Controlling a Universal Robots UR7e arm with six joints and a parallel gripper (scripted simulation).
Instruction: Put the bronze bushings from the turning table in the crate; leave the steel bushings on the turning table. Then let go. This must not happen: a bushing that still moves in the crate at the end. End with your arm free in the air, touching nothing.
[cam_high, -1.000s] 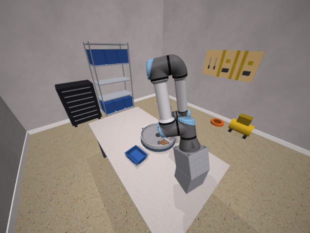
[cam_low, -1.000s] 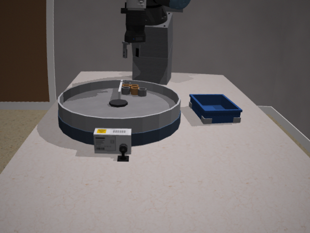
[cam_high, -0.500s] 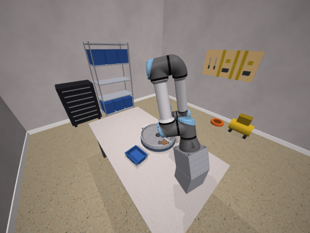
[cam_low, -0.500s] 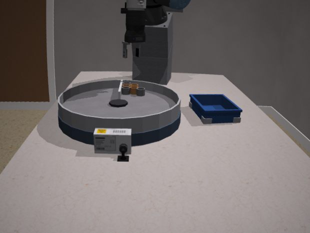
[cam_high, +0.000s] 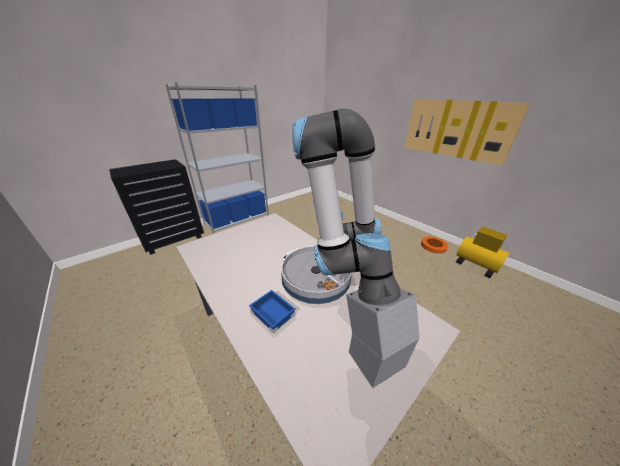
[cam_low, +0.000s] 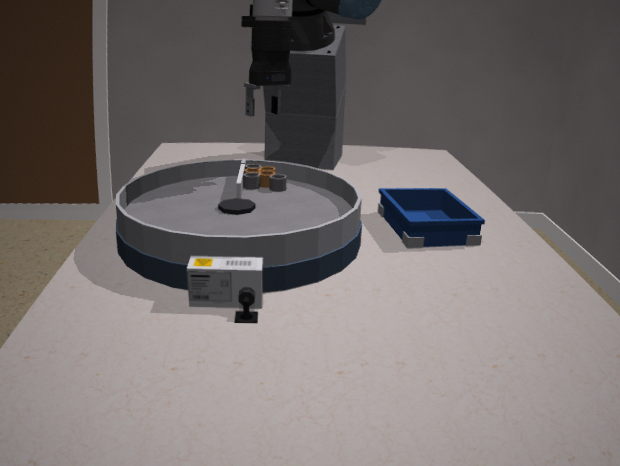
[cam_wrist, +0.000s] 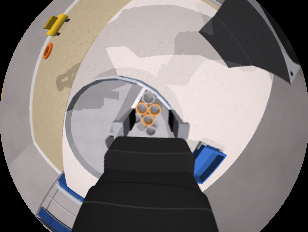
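Observation:
A round grey turning table (cam_low: 235, 239) (cam_high: 295, 292) (cam_wrist: 89, 124) stands on the white table. Bronze bushings (cam_low: 267, 172) (cam_wrist: 148, 120) and steel bushings (cam_low: 278, 183) stand upright in one tight cluster at the table's far side, next to a white divider bar (cam_low: 239, 176). The cluster also shows in the top view (cam_high: 328, 285). My gripper (cam_low: 261, 102) (cam_wrist: 152, 125) is open and empty. It hangs well above the cluster, fingers pointing down. The blue crate (cam_low: 441, 229) (cam_high: 255, 306) (cam_wrist: 210, 161) stands empty on the table beside the turning table.
A grey control box (cam_low: 224, 280) with a knob sits at the turning table's front. A black hub (cam_low: 236, 205) marks its centre. The robot's grey pedestal (cam_low: 305, 125) (cam_high: 383, 330) stands just behind the turning table. Shelves and a drawer cabinet stand far off.

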